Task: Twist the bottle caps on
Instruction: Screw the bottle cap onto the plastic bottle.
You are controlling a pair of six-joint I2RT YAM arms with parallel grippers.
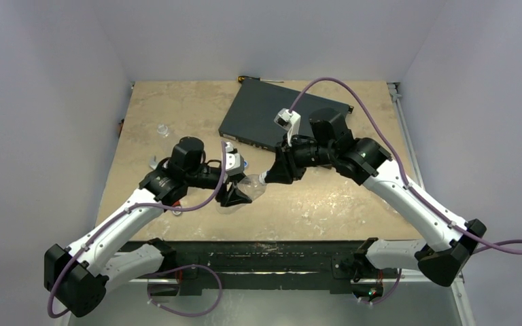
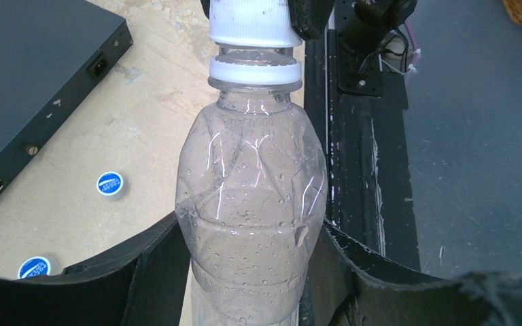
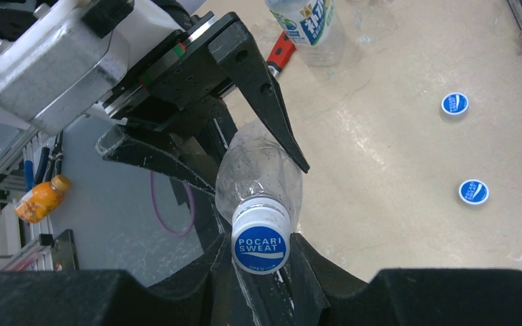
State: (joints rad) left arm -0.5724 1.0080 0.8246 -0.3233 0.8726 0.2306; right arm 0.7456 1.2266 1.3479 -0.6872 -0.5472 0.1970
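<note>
A clear, unlabelled bottle (image 2: pixel 251 197) with droplets inside is held off the table, tilted between the two arms with its cap end higher. My left gripper (image 2: pixel 251 234) is shut on its body, one black finger on each side. A white-sided bottle cap (image 3: pixel 261 243) with a blue top sits on the bottle's neck, and my right gripper (image 3: pixel 261 239) is shut on this cap. In the top view the left gripper (image 1: pixel 236 195) and right gripper (image 1: pixel 272 176) meet over the middle of the table. Two loose bottle caps (image 3: pixel 455 103) (image 3: pixel 474 191) lie on the table, blue face up.
A flat black box (image 1: pixel 279 112) lies at the back of the table, with a screwdriver (image 1: pixel 258 79) behind it. A labelled bottle (image 3: pixel 309 24) and a red-handled tool (image 3: pixel 282 51) lie beyond the left arm. Another clear bottle (image 1: pixel 163 129) stands at the back left.
</note>
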